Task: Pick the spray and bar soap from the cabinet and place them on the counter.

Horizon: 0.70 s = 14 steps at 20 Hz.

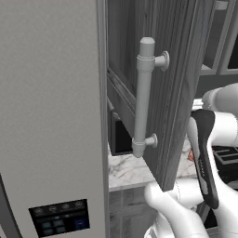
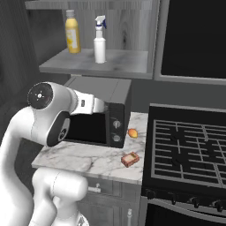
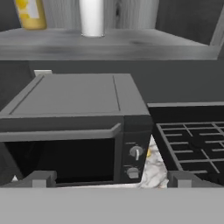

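The white spray (image 2: 100, 42) with a blue trigger stands upright on the open cabinet's shelf (image 2: 119, 62); in the hand view its white body (image 3: 92, 17) is at the top edge. The bar soap (image 2: 130, 159), a small orange-brown block, lies on the white marble counter (image 2: 79, 159) in front of the microwave's right corner. My gripper (image 3: 111, 179) is open, fingers wide apart with nothing between them. It faces the microwave's door, below the shelf and well short of the spray. The cabinet's door (image 1: 176, 69) stands swung open, showing its pale bar handle (image 1: 144, 97).
A black microwave (image 2: 99, 114) sits on the counter under the shelf. A yellow bottle (image 2: 72, 32) stands left of the spray. A small orange fruit (image 2: 132, 132) lies by the microwave. The black grated stovetop (image 2: 190, 145) is at the right, the light grey fridge (image 1: 51, 116) at the left.
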{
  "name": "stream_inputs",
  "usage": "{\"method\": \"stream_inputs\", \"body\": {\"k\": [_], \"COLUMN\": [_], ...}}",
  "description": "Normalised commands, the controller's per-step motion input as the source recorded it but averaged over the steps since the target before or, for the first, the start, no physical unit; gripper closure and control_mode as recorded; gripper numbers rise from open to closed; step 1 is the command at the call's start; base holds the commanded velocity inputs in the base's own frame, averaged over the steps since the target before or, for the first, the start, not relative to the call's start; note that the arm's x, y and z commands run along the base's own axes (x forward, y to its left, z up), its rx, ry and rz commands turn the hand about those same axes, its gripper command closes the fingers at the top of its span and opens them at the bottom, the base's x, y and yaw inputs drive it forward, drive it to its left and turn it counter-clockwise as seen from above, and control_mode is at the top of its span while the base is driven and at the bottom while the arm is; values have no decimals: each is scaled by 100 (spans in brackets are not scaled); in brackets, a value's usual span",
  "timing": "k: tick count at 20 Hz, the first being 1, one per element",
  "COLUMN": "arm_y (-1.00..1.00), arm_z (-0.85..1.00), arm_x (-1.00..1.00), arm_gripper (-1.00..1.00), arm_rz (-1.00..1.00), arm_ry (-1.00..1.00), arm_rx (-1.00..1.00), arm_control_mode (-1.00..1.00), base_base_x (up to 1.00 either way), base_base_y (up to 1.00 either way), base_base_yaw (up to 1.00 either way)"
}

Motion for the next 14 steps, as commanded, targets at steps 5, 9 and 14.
{"method": "stream_inputs", "body": {"k": [5, 9, 14], "arm_y": [15, 12, 12], "arm_z": [33, 33, 22], "arm_x": [-7, -5, -5], "arm_gripper": [-100, -100, -100], "arm_rz": [4, 3, 4], "arm_ry": [0, 0, -2], "arm_rx": [0, -1, -2], "arm_control_mode": [-100, -100, -100], "base_base_x": [0, 0, 0], "base_base_y": [0, 0, 0], "base_base_yaw": [0, 0, 0]}}
